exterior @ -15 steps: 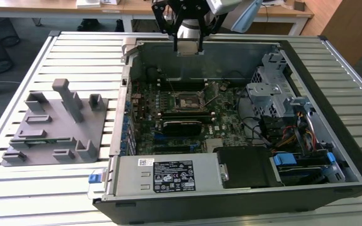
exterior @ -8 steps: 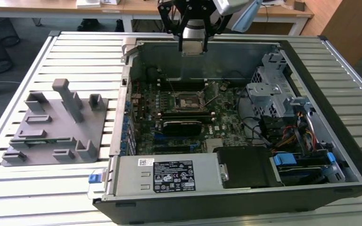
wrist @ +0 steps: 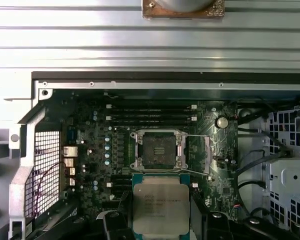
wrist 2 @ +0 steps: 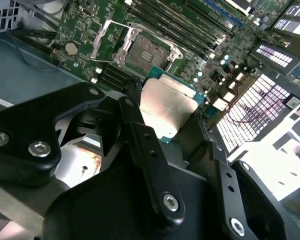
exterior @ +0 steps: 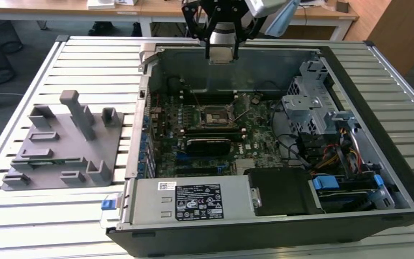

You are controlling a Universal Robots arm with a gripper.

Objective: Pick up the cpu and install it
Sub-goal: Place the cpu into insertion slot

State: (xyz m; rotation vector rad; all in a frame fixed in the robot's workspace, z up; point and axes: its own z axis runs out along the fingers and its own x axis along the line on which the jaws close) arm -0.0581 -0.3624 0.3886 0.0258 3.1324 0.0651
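the hand (wrist 2: 170, 127) clasps the cpu (wrist 2: 167, 105) near the open socket (wrist: 158, 150), and the exterior view adds a grey fixture (exterior: 60, 145).

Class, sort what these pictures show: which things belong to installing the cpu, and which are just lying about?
Belong to the job:
- the cpu, held in the gripper
- the open socket in the computer case

Just lying about:
- the grey fixture on the table
- the power supply
- the drive cage
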